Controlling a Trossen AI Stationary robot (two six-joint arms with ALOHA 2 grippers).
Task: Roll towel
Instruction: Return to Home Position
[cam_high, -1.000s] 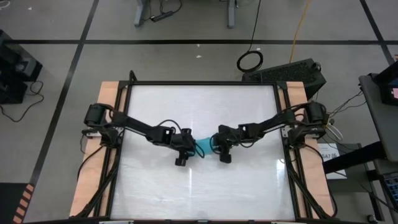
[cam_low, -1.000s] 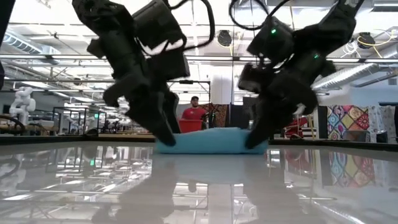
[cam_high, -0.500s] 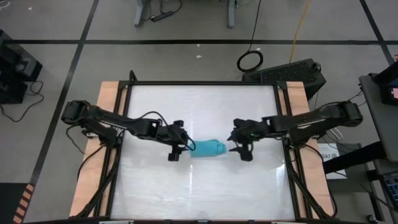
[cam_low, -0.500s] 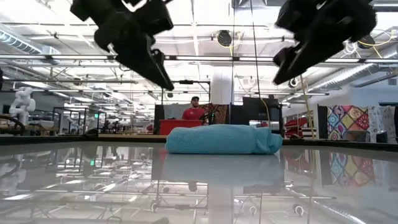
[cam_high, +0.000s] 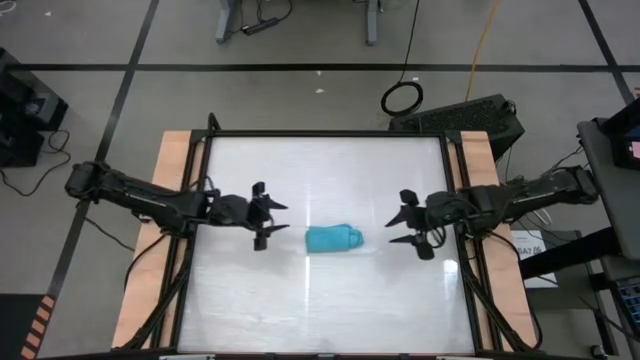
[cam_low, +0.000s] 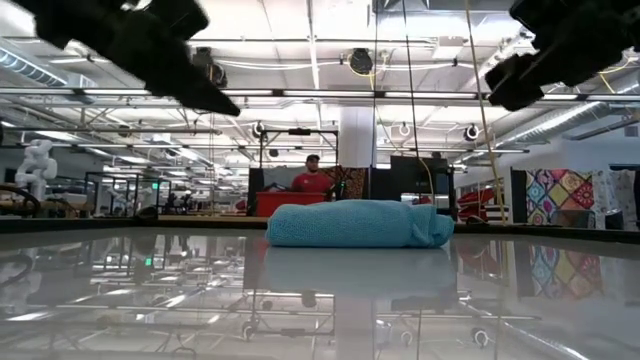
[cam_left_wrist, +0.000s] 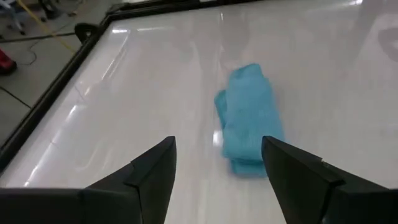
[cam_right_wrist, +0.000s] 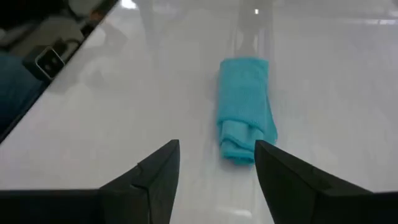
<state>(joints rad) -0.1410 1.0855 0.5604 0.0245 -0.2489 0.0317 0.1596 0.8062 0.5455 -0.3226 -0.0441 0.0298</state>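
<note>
The turquoise towel lies rolled up on its side in the middle of the white table, also seen as a low bundle in the low view and in both wrist views. My left gripper hovers open to the towel's left, raised above the table. On the towel's right, also raised, my right gripper hovers open. Neither touches the towel.
A black frame borders the glossy table, with wooden side strips outside it. Bare tabletop lies all around the towel. In the low view a person stands far behind the table, in the room.
Both grippers have let go of the towel's ends, risen and drawn back, the left toward the table's left edge, the right toward its right edge. The right gripper has opened. The rolled towel stays where it lay, its ends now bare.
</note>
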